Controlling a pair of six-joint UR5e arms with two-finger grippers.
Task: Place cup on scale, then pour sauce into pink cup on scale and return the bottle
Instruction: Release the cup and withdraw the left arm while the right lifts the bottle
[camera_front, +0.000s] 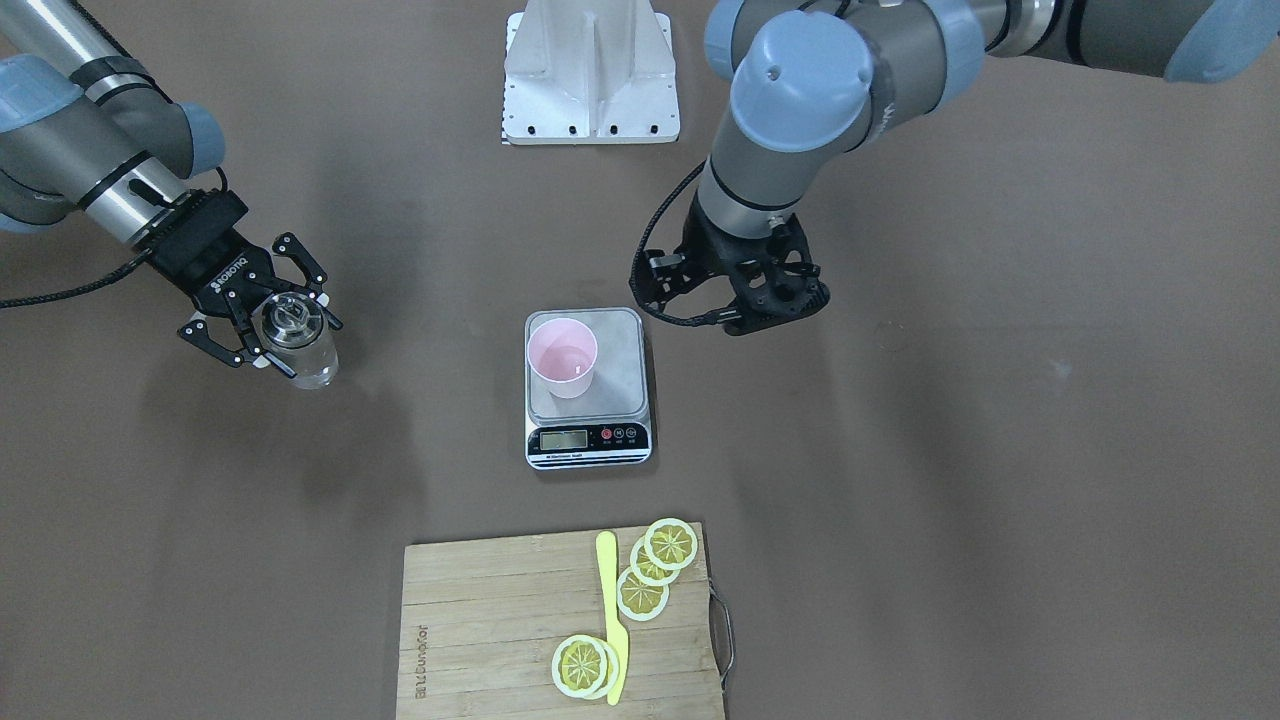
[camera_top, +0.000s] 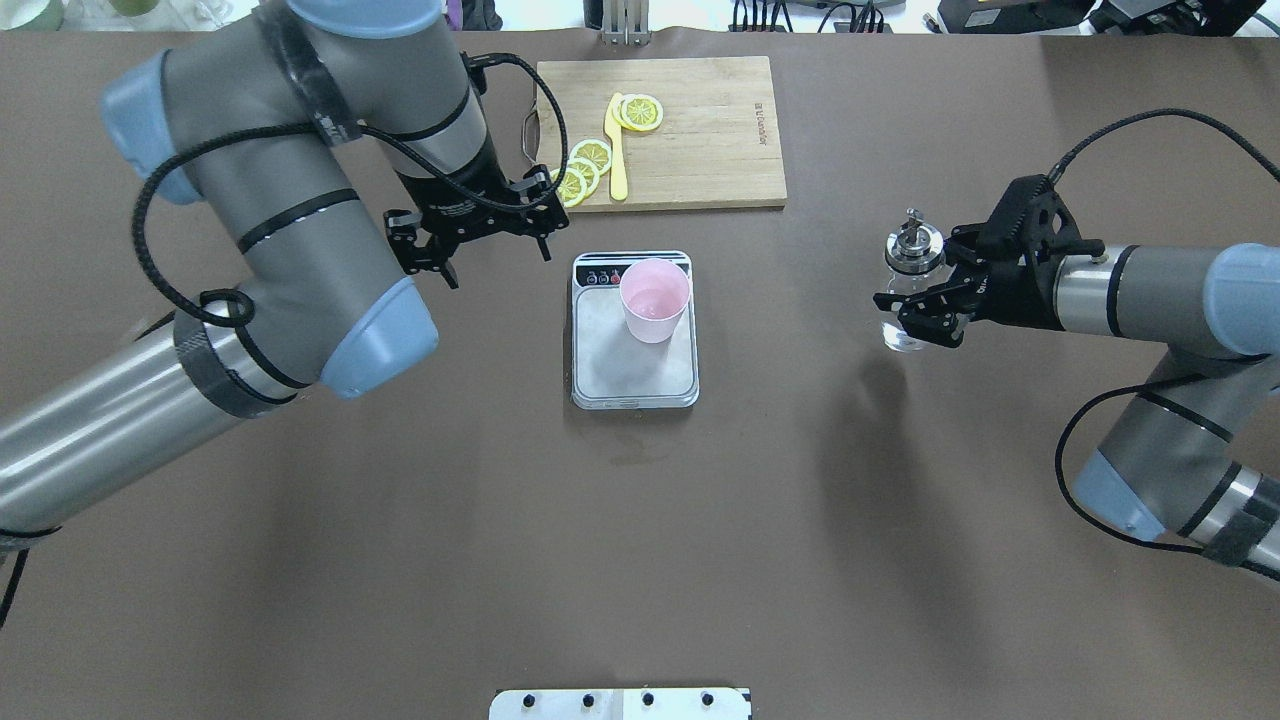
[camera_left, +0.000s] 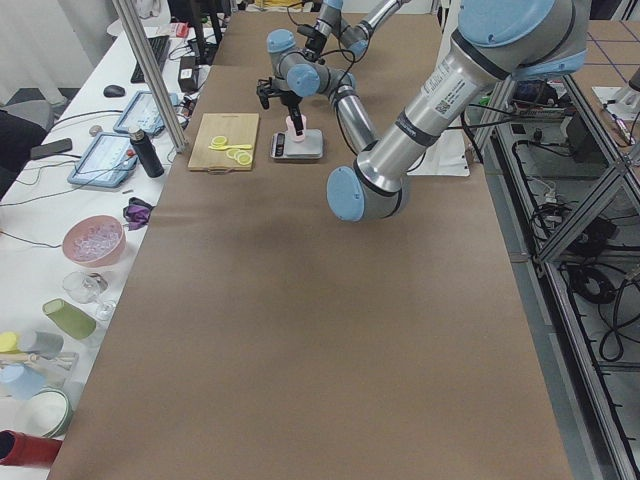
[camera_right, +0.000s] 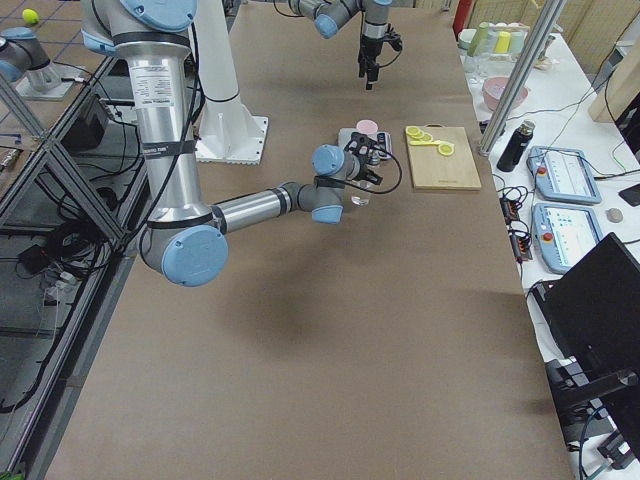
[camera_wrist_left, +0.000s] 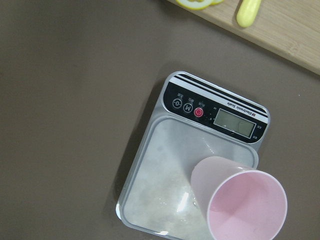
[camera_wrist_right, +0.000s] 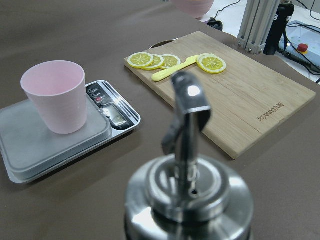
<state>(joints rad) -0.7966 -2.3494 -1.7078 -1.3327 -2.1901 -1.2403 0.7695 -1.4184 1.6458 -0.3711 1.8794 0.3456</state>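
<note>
The right claw (camera_top: 922, 300) is clamped round the upright bottle (camera_top: 911, 249), well off to the side of the scale (camera_top: 625, 365). The pink cup (camera_top: 655, 300) stands on the scale's platform. The left claw (camera_top: 493, 255) hangs spread and empty just beside the scale.

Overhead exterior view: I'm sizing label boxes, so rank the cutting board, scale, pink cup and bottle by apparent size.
1. cutting board
2. scale
3. pink cup and bottle: look similar. The bottle is partly hidden and stands taller, nearer the camera, so I leave them unranked.
</note>
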